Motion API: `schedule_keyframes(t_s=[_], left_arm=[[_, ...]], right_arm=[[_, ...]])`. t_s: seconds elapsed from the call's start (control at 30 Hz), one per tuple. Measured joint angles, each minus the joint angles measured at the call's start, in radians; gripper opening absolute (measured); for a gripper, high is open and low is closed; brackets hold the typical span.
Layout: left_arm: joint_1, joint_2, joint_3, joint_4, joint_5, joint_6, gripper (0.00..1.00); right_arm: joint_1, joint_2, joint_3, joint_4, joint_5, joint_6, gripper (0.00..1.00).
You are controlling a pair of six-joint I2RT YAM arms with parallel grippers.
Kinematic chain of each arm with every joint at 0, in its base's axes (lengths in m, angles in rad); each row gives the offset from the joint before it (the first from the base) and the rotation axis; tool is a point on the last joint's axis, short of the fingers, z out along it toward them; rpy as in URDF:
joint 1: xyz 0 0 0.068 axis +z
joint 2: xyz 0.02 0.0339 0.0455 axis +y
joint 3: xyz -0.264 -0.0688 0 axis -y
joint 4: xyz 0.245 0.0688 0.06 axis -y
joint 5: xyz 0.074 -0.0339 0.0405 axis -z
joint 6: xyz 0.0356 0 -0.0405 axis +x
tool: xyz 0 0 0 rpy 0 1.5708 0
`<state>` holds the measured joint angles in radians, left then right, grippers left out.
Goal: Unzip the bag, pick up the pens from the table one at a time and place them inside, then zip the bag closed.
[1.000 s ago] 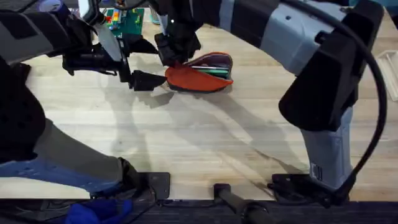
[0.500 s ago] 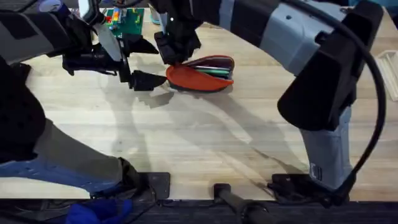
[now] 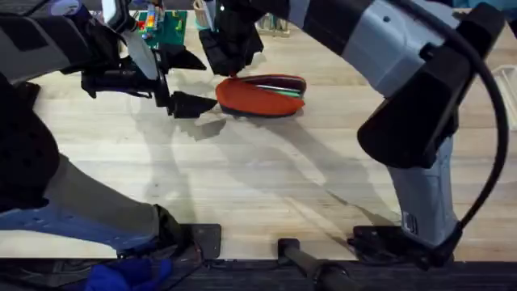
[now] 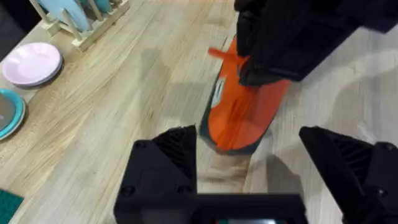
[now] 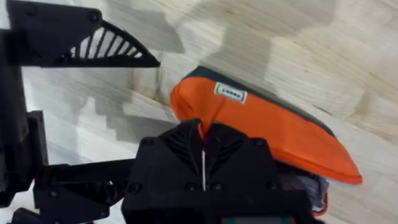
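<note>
The orange bag (image 3: pixel 257 98) lies on the table (image 3: pixel 266 186) towards the far side, its top gaping. A green pen (image 3: pixel 280 92) and other dark pens lie inside it. My right gripper (image 3: pixel 229 73) hangs over the bag's left end, shut on an orange strip of the bag (image 5: pixel 267 127) that rises between its fingers (image 5: pixel 186 155). In the left wrist view that same strip (image 4: pixel 221 55) runs up into the right gripper (image 4: pixel 292 37). My left gripper (image 3: pixel 206 82) is open just left of the bag (image 4: pixel 242 115), fingers (image 4: pixel 165 158) wide apart and touching nothing.
A green board (image 3: pixel 161 28) with small parts lies at the far left. A pink plate (image 4: pixel 31 62), a teal plate (image 4: pixel 6 115) and a wooden rack (image 4: pixel 81 18) stand beyond the bag. The near half of the table is bare wood.
My right gripper has risen and drawn away from me, pulling the bag's left end with it. The bag has stayed about where it was on the table. The left gripper has held still.
</note>
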<state>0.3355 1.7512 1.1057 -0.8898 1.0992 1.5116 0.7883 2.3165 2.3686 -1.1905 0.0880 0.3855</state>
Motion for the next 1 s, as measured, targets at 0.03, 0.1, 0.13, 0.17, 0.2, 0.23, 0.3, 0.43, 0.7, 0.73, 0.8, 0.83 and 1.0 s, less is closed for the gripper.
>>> schedule_keyframes(t_s=[0.03,0.1,0.13,0.17,0.2,0.23,0.3,0.43,0.7,0.73,0.8,0.83,1.0], left_arm=[[0.000,0.000,0.000,0.000,0.000,0.000,0.994],[0.000,0.000,0.000,0.000,0.000,0.000,0.994],[0.000,0.000,0.000,0.000,0.000,0.000,0.994],[0.000,0.000,0.000,0.000,0.000,0.000,0.993],[0.000,0.000,0.000,0.000,0.000,0.000,0.993],[0.000,0.000,0.000,0.000,0.000,0.000,0.992],[0.000,0.000,0.000,0.000,0.000,0.000,0.993],[0.000,0.000,0.000,0.000,0.000,0.000,0.993],[0.000,0.000,0.000,0.000,0.000,0.000,0.993],[0.000,0.000,0.000,0.000,0.000,0.000,0.993],[0.000,0.000,0.000,0.000,0.000,0.000,0.993],[0.000,0.000,0.000,0.000,0.000,0.000,0.993],[0.000,0.000,0.000,0.000,0.001,0.000,0.993]], right_arm=[[0.000,0.000,0.007,-0.002,0.002,0.000,0.031],[-0.001,0.000,0.013,-0.006,0.002,0.000,0.031],[-0.001,0.000,0.014,-0.010,0.002,0.000,0.031],[-0.003,0.000,0.015,-0.013,0.002,0.000,0.031],[-0.003,0.000,0.015,-0.014,0.002,0.000,0.031],[-0.004,0.000,0.016,-0.015,0.002,0.000,0.031],[-0.004,0.000,0.016,-0.016,0.002,0.000,0.031],[-0.004,0.000,0.017,-0.016,0.002,0.000,0.030],[-0.004,0.000,0.017,-0.016,0.002,0.000,0.030],[-0.004,0.000,0.017,-0.016,0.002,0.000,0.030],[-0.004,0.000,0.017,-0.016,0.002,0.000,0.030],[-0.004,0.000,0.017,-0.016,0.002,0.000,0.029],[-0.004,0.000,0.017,-0.016,0.002,0.000,0.030]])
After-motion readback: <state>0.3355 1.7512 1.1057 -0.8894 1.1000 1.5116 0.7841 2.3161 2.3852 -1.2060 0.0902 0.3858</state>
